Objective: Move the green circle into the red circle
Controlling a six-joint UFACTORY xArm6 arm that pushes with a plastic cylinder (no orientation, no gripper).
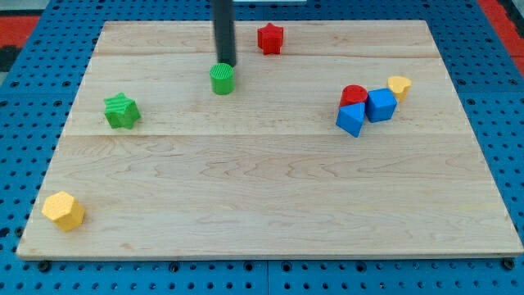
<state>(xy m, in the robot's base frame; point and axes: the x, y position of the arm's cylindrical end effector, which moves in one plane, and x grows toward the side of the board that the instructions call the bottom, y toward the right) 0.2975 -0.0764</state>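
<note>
The green circle (222,79) sits on the wooden board at the upper middle-left. My tip (227,63) is right behind it, at its upper edge, touching or almost touching it. The red circle (354,95) lies far to the view's right, packed into a cluster with a blue triangle-like block (351,120) below it and a blue cube (381,105) to its right.
A yellow block (399,85) touches the cluster's upper right. A red star (270,38) lies near the top, right of my rod. A green star (122,111) is at the left. A yellow hexagon (64,211) sits at the bottom-left corner.
</note>
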